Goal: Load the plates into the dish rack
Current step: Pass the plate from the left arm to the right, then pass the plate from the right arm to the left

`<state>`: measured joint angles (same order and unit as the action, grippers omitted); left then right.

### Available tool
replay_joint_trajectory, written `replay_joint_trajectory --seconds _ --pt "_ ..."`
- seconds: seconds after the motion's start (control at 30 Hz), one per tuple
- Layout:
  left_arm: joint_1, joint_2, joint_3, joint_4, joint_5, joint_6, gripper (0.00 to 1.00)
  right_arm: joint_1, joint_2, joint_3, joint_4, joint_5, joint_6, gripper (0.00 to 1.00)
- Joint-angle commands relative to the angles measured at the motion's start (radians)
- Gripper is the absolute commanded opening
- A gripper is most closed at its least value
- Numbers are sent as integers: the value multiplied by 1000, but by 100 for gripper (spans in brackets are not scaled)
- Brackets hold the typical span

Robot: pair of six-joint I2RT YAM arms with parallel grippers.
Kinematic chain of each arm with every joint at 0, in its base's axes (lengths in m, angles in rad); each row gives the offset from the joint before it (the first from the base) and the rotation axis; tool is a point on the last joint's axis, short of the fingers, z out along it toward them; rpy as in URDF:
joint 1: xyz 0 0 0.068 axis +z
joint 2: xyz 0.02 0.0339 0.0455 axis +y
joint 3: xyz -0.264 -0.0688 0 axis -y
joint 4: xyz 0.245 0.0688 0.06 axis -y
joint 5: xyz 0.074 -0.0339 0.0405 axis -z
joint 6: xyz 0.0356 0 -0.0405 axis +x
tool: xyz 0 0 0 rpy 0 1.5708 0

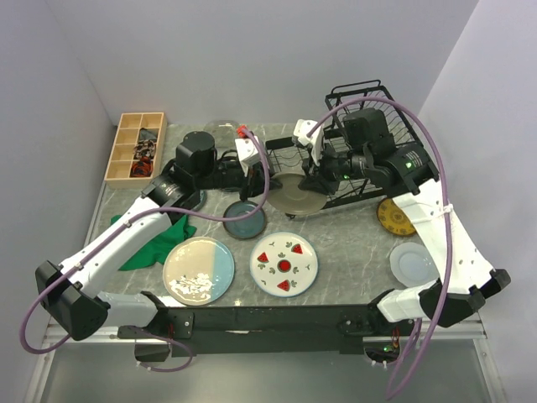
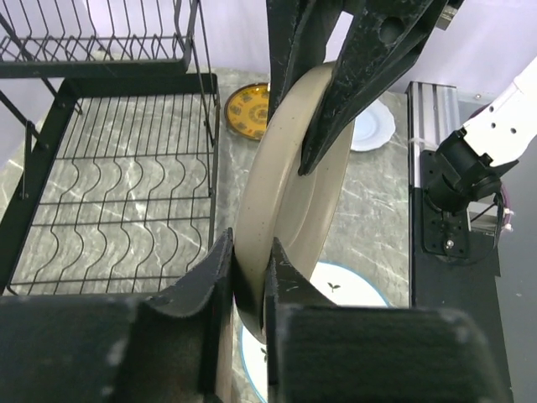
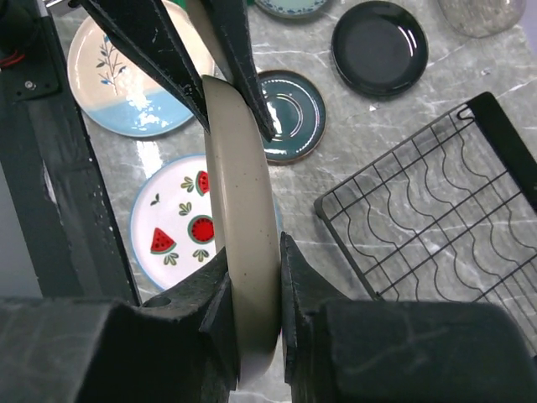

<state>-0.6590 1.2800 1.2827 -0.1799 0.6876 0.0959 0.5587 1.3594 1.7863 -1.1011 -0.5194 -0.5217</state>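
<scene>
Presumably for slotting into the dish rack point(image 2: 143, 84), the taupe plate point(image 2: 289, 193) is held on edge, clamped at opposite rims by the left gripper point(image 2: 250, 269) and right gripper point(image 3: 252, 277).

The counter point(image 1: 352, 243) is grey marble with pale veins; the rack point(image 2: 126, 86) is black wire. The taupe plate point(image 1: 298, 195) carries fine dark specks, and the left tool point(image 2: 249, 252) and right tool point(image 3: 252, 260) are black. The watermelon plate point(image 1: 284, 263) is white with red slices and green leaves. The two-tone plate point(image 1: 199, 269) is cream and light blue with a leaf sprig. There are also a slate-blue plate point(image 1: 246, 219), a yellow plate point(image 1: 394, 217) with a dark pattern, a pale white plate point(image 1: 413, 262) and a glossy black plate point(image 3: 379, 48). The cloth point(image 1: 168, 239) is green, the box point(image 1: 134, 147) pale wood.
</scene>
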Motion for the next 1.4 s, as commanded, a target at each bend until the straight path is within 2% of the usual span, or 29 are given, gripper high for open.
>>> replay_joint_trajectory --seconds 0.0,0.03,0.07,0.1,0.13,0.23,0.4,0.5,0.57,0.67,0.73,0.83,0.93,1.07,1.23,1.37 --pt "-4 -40 -3 114 -26 -42 24 6 -65 15 26 5 -50 0" --pt "-4 -47 -19 134 -45 -53 33 6 -74 12 38 22 -55 0" --pt "-2 -54 -28 146 -59 -58 54 6 -86 12 44 33 -66 0" --pt "-2 -73 -40 161 -69 -65 82 6 -91 18 46 48 -75 0" --pt "-2 -82 -58 172 -85 -73 99 4 -95 22 49 62 -84 0" --pt "-4 -105 -66 172 -129 -64 99 4 -106 44 46 137 -135 0" --pt "-1 -160 -77 172 -364 -44 99 -32 -134 51 95 324 -290 0" --pt "-1 -204 -101 201 -485 -42 100 -92 -111 85 161 424 -394 0" --pt "2 -222 -124 221 -514 -44 99 -167 -53 143 175 429 -452 0" --pt "1 -235 -137 232 -523 -36 100 -239 45 312 184 450 -539 0" --pt "5 -232 -134 226 -516 -38 99 -259 78 324 252 478 -601 0" --pt "10 -225 -128 224 -502 -44 99 -292 136 314 328 475 -788 0" --pt "10 -220 -129 223 -504 -39 99 -325 225 378 339 460 -883 0" --pt "13 -225 -129 220 -504 -32 99 -373 342 537 339 421 -954 0" --pt "13 -232 -132 224 -491 -35 99 -402 443 559 385 435 -1069 0" --pt "15 -237 -128 223 -479 -41 99 -419 517 627 349 437 -1120 0"
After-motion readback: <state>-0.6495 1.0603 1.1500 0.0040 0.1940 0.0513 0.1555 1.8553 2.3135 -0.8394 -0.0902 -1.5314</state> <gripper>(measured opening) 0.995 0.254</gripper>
